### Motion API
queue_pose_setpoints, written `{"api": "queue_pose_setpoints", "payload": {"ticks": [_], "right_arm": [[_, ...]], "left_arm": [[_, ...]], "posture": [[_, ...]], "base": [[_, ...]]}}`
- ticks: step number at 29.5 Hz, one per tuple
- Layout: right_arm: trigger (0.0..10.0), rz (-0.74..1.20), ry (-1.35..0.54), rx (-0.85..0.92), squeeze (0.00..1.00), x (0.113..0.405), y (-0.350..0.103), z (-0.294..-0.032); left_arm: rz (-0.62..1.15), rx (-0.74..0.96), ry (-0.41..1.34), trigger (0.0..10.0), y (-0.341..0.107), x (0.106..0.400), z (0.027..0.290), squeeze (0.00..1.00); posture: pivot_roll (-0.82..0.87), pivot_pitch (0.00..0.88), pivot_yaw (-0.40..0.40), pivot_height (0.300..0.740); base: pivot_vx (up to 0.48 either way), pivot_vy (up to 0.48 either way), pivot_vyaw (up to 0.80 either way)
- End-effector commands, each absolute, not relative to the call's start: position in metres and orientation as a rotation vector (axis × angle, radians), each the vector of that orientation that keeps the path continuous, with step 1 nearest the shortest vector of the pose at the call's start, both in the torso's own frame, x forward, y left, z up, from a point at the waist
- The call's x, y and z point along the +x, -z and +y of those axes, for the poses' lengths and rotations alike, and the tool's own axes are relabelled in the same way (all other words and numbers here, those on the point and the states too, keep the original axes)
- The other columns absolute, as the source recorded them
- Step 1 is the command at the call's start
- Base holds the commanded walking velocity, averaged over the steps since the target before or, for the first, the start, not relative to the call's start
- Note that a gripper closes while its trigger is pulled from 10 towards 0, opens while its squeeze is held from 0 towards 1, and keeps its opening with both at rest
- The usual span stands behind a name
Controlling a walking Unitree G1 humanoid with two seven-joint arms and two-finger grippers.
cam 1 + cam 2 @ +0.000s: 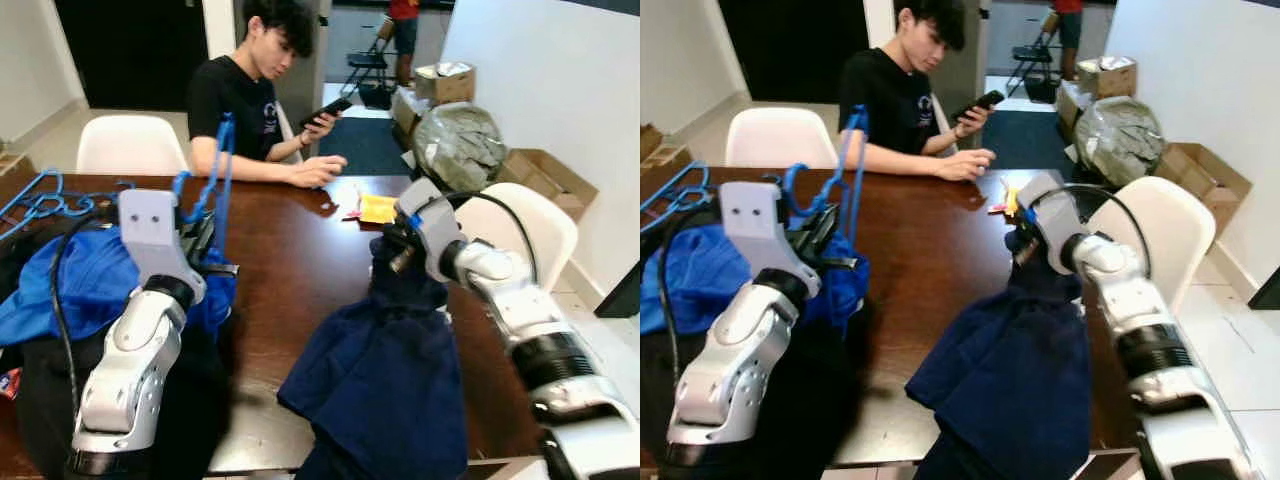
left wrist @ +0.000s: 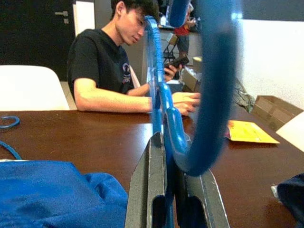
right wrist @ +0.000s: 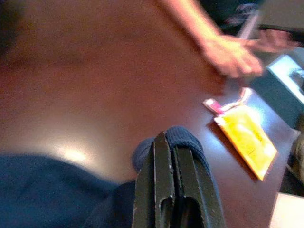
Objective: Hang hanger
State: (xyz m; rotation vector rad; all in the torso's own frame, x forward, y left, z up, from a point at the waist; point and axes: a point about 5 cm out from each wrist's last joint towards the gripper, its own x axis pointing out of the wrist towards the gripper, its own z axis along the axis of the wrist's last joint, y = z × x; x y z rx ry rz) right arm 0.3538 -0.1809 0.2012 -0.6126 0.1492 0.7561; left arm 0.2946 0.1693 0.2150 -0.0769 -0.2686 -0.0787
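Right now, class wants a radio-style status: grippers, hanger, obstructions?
Left gripper shut on blue hanger, held upright. Right gripper shut on navy garment, lifted over table. Person's forearm on the far edge.

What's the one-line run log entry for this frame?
left gripper: shut on blue plastic hanger, raised | right gripper: shut on navy cloth garment, lifted over brown wooden table | hanger not in garment

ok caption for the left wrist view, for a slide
Left pincer shut on a blue hanger above the brown table, person opposite.
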Motion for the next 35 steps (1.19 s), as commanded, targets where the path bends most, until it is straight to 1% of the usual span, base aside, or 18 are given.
{"api": "queue_pose_setpoints", "payload": {"ticks": [1,5,7,8,9,10,11,12,13,17,19,20,22,25,30,32,34,35], "right_arm": [[10.0,0.208,-0.864,-0.625,0.0,0.344,-0.194,-0.176],[10.0,0.254,-0.881,-0.631,0.0,0.341,-0.192,-0.179],[10.0,0.29,-0.915,-0.606,0.03,0.336,-0.189,-0.177],[10.0,0.327,-0.963,-0.589,0.18,0.331,-0.186,-0.176],[10.0,0.358,-1.014,-0.572,0.57,0.324,-0.182,-0.173],[10.0,0.358,-1.014,-0.572,0.57,0.324,-0.182,-0.173],[10.0,0.376,-1.059,-0.552,0.88,0.319,-0.18,-0.171],[10.0,0.375,-1.086,-0.525,1.0,0.315,-0.18,-0.168],[10.0,0.375,-1.086,-0.525,1.0,0.315,-0.18,-0.168],[10.0,0.283,-1.191,-0.39,1.0,0.306,-0.194,-0.157],[10.0,0.185,-1.278,-0.288,1.0,0.299,-0.209,-0.153],[10.0,0.119,-1.335,-0.224,1.0,0.293,-0.221,-0.153],[10.0,0.079,-1.37,-0.187,1.0,0.29,-0.228,-0.153],[10.0,-0.014,-1.466,-0.081,1.0,0.276,-0.247,-0.156],[10.0,-0.053,-1.473,-0.053,1.0,0.273,-0.255,-0.162],[10.0,-0.101,-1.405,-0.048,1.0,0.279,-0.261,-0.171],[10.0,-0.08,-1.331,-0.09,1.0,0.287,-0.259,-0.178],[10.0,-0.08,-1.331,-0.09,1.0,0.287,-0.259,-0.178]], "left_arm": [[-0.254,-0.076,0.096,10.0,-0.212,0.296,0.166,0.0],[-0.247,-0.086,0.131,10.0,-0.211,0.296,0.16,0.0],[-0.241,-0.091,0.17,10.0,-0.21,0.294,0.154,0.0],[-0.236,-0.094,0.199,10.0,-0.209,0.293,0.149,0.0],[-0.231,-0.095,0.222,10.0,-0.208,0.292,0.146,0.0],[-0.231,-0.095,0.222,10.0,-0.208,0.292,0.146,0.0],[-0.226,-0.096,0.235,10.0,-0.207,0.291,0.143,0.0],[-0.218,-0.099,0.243,10.0,-0.206,0.291,0.142,0.0],[-0.218,-0.099,0.243,10.0,-0.206,0.291,0.142,0.0],[-0.207,-0.106,0.277,10.0,-0.204,0.29,0.137,0.0],[-0.213,-0.106,0.313,10.0,-0.207,0.289,0.135,0.0],[-0.226,-0.096,0.326,10.0,-0.212,0.29,0.138,0.0],[-0.236,-0.089,0.332,10.0,-0.215,0.29,0.14,0.0],[-0.279,-0.054,0.323,10.0,-0.234,0.294,0.159,0.0],[-0.312,-0.006,0.349,10.0,-0.251,0.294,0.17,0.0],[-0.334,0.057,0.487,10.0,-0.271,0.289,0.171,0.0],[-0.334,0.132,0.654,10.0,-0.284,0.281,0.166,0.0],[-0.334,0.132,0.654,10.0,-0.284,0.281,0.166,0.0]], "posture": [[0.08,0.052,-0.05,0.74],[0.08,0.053,-0.049,0.74],[0.08,0.053,-0.049,0.74],[0.08,0.053,-0.049,0.74],[0.08,0.053,-0.049,0.74],[0.08,0.053,-0.049,0.74],[0.08,0.053,-0.049,0.74],[0.09,0.056,-0.048,0.74],[0.09,0.056,-0.048,0.74],[0.08,0.058,-0.048,0.74],[0.08,0.06,-0.049,0.74],[0.09,0.06,-0.05,0.74],[0.09,0.06,-0.05,0.74],[0.09,0.06,-0.053,0.74],[0.09,0.061,-0.053,0.74],[0.09,0.061,-0.053,0.74],[0.09,0.06,-0.05,0.74],[0.09,0.06,-0.05,0.74]], "base": [[0.0,0.0,0.0],[0.0,0.0,0.0],[0.0,0.0,0.0],[0.0,0.0,0.0],[0.0,0.0,0.0],[0.0,0.0,0.0],[0.0,0.0,0.0],[0.0,0.0,0.0],[0.0,0.0,0.0],[0.0,0.0,0.0],[0.0,0.0,0.0],[0.0,0.0,0.0],[0.0,0.0,0.0],[0.0,0.0,0.0],[0.0,0.0,0.0],[0.0,0.0,0.0],[0.0,0.0,0.0],[0.0,0.0,0.0]]}}
